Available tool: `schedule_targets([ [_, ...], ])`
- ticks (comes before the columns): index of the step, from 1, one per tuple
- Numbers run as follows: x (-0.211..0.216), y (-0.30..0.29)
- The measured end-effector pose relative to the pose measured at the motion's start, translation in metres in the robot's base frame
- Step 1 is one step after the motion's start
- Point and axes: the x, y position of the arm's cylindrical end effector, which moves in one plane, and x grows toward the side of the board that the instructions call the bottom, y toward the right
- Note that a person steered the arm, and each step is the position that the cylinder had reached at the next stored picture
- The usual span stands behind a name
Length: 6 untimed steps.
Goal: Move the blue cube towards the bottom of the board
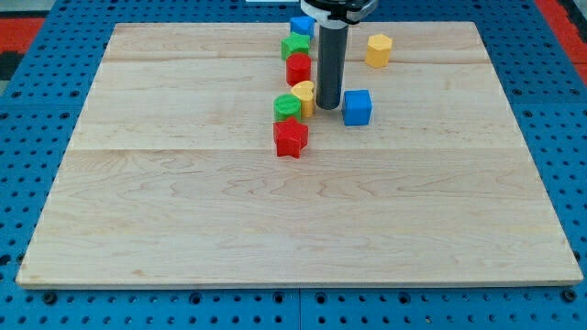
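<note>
The blue cube (357, 106) lies on the wooden board (293, 211), in its upper half a little right of centre. My tip (328, 107) stands just to the cube's left, touching or nearly touching it. A yellow block (304, 97) sits right at the tip's other side. A second blue block (302, 26) lies at the board's top edge, partly behind the rod.
A green block (287, 107) and a red star block (291, 137) lie left of and below the yellow one. A red block (298, 69) and a green block (294, 46) stand above them. A yellow hexagonal block (378, 49) lies at the upper right.
</note>
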Motion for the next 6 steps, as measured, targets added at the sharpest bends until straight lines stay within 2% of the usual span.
schedule_targets([
  [2,0.000,-0.022],
  [6,-0.012,-0.023],
])
